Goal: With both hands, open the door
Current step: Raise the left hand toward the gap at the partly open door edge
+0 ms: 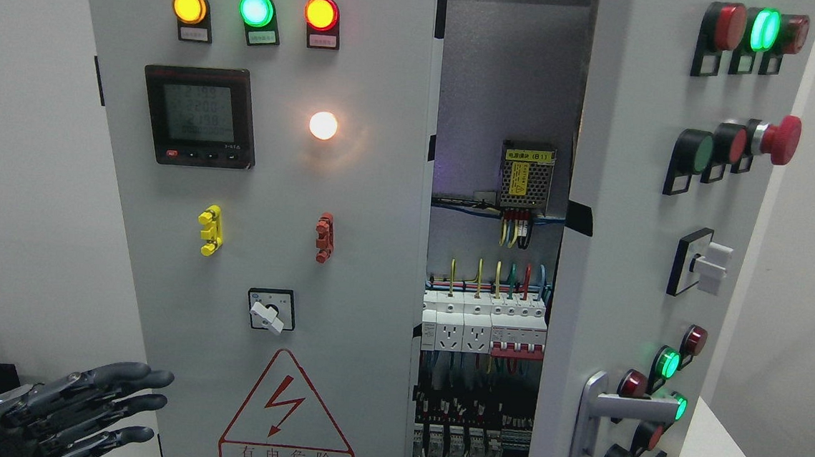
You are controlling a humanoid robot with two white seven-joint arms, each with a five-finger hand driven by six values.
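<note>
The cabinet has two doors. The left door (256,232) is closed and carries three lit lamps (255,10) in a row (yellow, green, red), one meter (199,116), one white lamp (323,125), two clips, one rotary switch (270,310) and one warning triangle (288,417). The right door (634,273) stands swung open, its handle (598,421) at its lower edge, showing breakers (483,323) and wiring inside. The left hand (72,406) hovers at lower left beside the left door, fingers (142,378) extended and holding nothing.
</note>
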